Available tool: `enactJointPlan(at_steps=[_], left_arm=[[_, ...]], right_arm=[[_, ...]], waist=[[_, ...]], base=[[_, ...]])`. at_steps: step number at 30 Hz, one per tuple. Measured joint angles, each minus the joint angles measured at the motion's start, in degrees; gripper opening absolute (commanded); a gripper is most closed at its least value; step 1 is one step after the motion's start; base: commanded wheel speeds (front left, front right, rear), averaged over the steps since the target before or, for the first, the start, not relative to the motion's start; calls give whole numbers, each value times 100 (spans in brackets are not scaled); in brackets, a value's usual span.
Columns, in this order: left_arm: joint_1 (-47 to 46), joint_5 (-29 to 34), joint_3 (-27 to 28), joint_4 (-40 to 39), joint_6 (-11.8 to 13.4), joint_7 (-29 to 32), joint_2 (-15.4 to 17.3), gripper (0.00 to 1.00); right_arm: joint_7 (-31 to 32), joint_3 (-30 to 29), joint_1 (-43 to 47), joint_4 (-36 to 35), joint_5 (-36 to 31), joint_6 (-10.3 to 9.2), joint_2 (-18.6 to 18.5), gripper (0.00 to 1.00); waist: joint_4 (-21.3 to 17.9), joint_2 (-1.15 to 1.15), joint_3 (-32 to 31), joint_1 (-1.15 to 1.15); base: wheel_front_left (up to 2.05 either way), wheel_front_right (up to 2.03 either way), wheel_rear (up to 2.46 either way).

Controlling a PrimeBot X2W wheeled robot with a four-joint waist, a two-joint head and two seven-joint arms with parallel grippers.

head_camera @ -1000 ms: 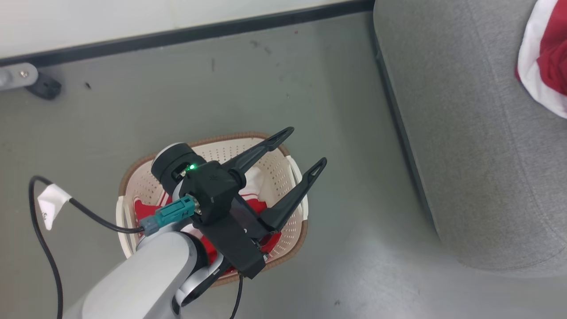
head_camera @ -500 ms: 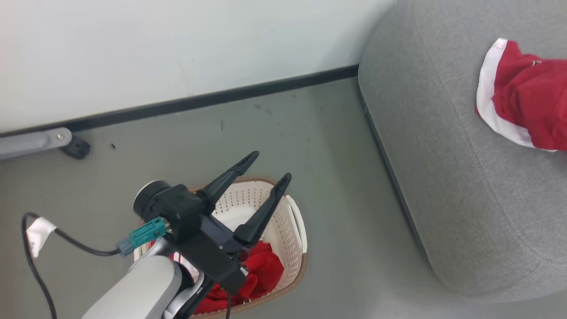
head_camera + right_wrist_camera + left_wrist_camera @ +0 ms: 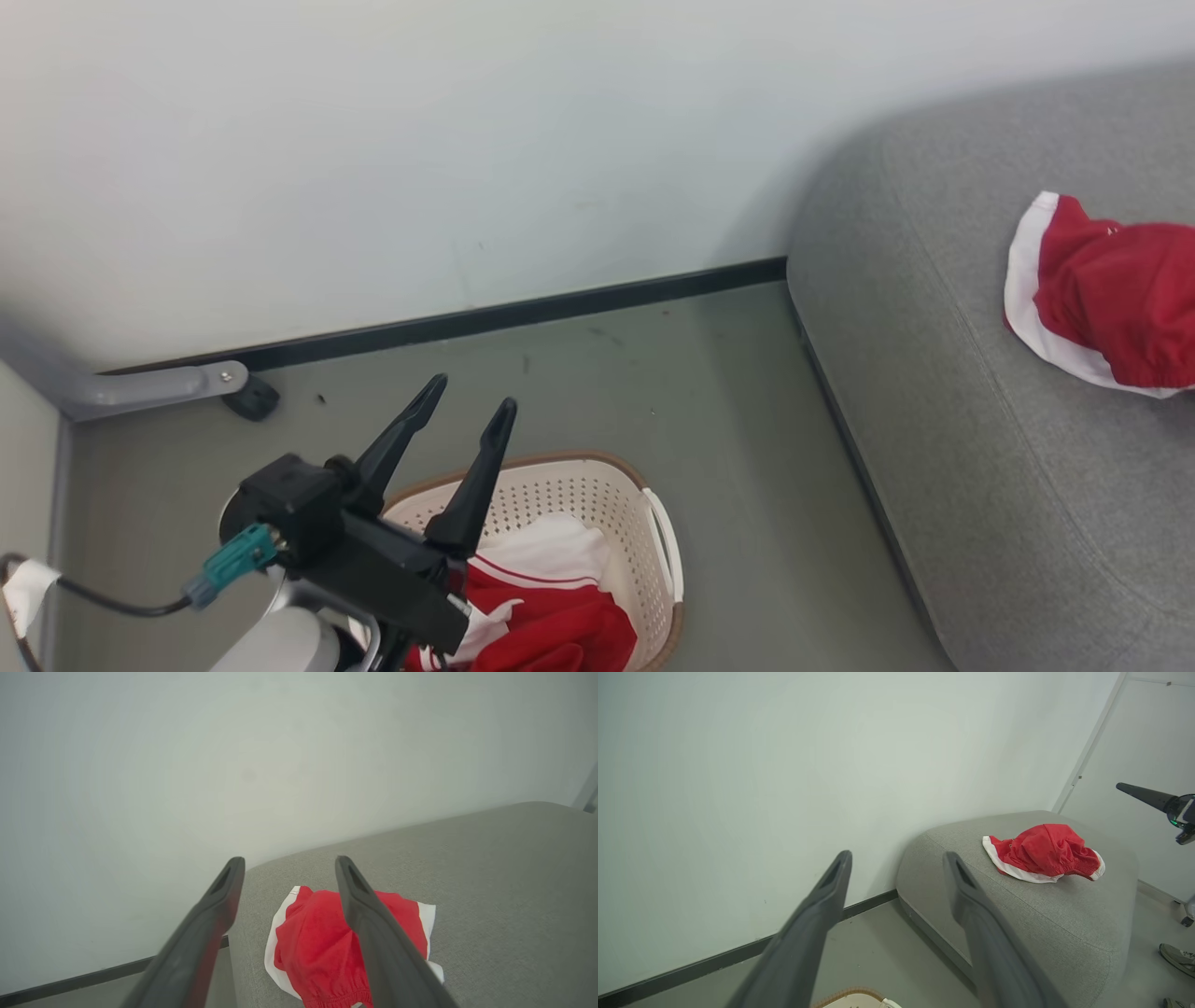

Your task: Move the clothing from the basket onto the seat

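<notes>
**Left gripper** (image 3: 471, 392): two long dark fingers spread wide, nothing between them. They are raised, with the tips pointing at the pale wall (image 3: 467, 140).

- Below the finger bases and just to their right: basket (image 3: 597, 462), cream with perforated sides and a brown rim, standing on the grey floor (image 3: 653, 392).
- Inside the basket: red-and-white clothing (image 3: 551, 625), bunched, with a white striped part uppermost. The fingers do not touch it.
- Behind the finger bases: teal connector (image 3: 229, 560) and dark cable (image 3: 121, 607).
- Beyond the tips: black baseboard (image 3: 523, 317). To their left is a grey metal leg (image 3: 149, 387).

**Right gripper** (image 3: 289, 858): fingers equally wide apart, holding nothing.

- Beneath the fingers, showing between them: red garment (image 3: 317, 938) with a white edge, lying crumpled on the seat (image 3: 490, 896). In the left wrist view this gripper hangs in the air, apart from the garment.
- The seat is grey upholstery with rounded corners, well to the right of the left fingers. It stands on the floor beside the basket without touching it.
- Past the seat: a shoe (image 3: 1176, 956) on the floor.
</notes>
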Motion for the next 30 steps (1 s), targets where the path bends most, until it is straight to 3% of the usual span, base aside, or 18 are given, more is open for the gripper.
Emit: enactJointPlan(at_steps=[7,13,22,30], left_arm=[[482,-200,280,-44,277,-59,83,100],[786,-219,465,-59,432,-103,138,100],[1410,-283,843,-237,582,-129,247,100],[1854,-266,1127,-489,682,-160,272,100]], right_arm=[[-588,-66,737,-1034,-10,-208,182,100],[-891,91,1283,-1852,-55,-274,594,100],[-998,311,2048,-2416,-321,-564,994,100],[-1047,438,2639,-2792,-648,-702,1217,100]], waist=[[304,0,-313,0],[543,0,-563,0],[855,0,-850,0],[1063,0,-975,1]], base=[[0,0,0],[0,0,0],[0,0,0],[0,0,0]])
